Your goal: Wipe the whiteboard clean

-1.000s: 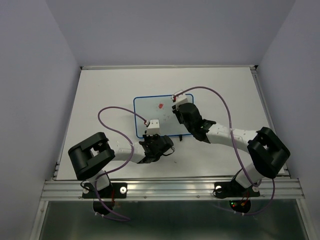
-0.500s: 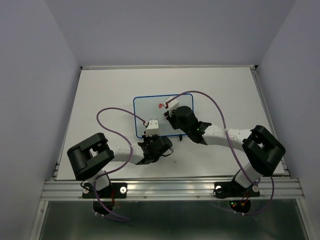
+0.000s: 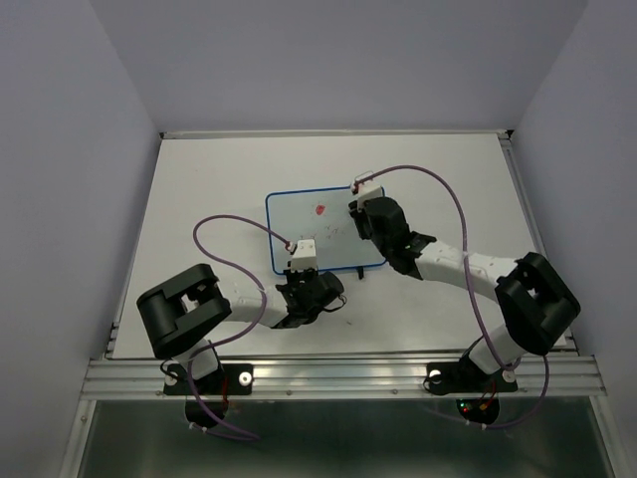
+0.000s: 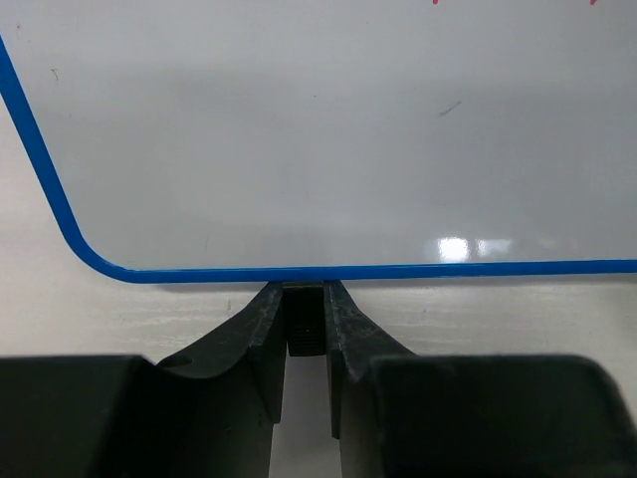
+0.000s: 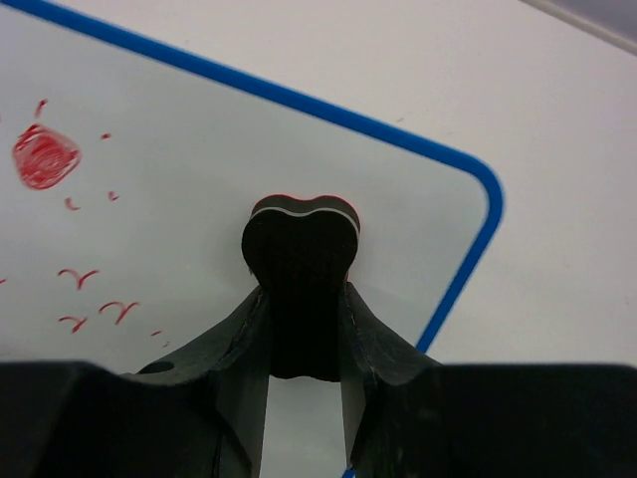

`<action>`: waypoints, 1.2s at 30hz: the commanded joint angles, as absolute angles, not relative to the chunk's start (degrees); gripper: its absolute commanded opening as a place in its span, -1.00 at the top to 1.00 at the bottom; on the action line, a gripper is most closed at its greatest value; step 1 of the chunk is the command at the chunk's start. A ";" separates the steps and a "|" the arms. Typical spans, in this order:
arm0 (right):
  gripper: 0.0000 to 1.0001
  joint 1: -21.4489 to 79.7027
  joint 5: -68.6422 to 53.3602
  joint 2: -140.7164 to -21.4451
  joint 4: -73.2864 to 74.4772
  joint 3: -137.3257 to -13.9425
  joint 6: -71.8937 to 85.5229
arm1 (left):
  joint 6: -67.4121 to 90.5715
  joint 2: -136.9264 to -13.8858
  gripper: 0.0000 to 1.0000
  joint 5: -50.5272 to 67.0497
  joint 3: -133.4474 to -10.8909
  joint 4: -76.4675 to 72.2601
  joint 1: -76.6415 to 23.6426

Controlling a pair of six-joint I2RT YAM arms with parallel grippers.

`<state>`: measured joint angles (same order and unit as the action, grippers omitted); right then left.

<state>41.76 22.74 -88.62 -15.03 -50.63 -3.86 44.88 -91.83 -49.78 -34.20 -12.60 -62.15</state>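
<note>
The whiteboard with its blue frame stands tilted mid-table; it also shows in the left wrist view and the right wrist view. It carries a red dot and small red scribbles. My left gripper is shut on the board's black foot at the near edge. My right gripper is shut on a black eraser that rests on the board near its far right corner.
The second black foot sticks out of the board's near edge on the right. A metal rail runs along the table's near edge. Purple cables loop above both arms.
My right gripper with the eraser swept left toward the red dot, then back right to the board's far right corner. The red dot still shows. The left gripper has not moved.
</note>
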 commanded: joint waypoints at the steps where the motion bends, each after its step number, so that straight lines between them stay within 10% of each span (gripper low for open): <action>1: 0.94 38.76 27.60 -85.43 -17.05 -52.73 -4.83 | 45.44 -94.04 1.00 -47.72 -32.87 -11.16 -62.14; 23: 0.97 52.73 12.04 -100.99 -14.59 -57.66 -2.99 | 44.83 -95.10 1.00 -48.52 -32.87 -13.88 -62.14; 36: 0.98 47.66 29.79 -94.49 -18.89 -55.47 -5.63 | 45.44 -97.56 1.00 -48.16 -33.22 -14.41 -62.05</action>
<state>52.07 22.06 -97.91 -16.12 -56.47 -4.60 44.95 -94.08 -52.75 -34.11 -15.64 -62.67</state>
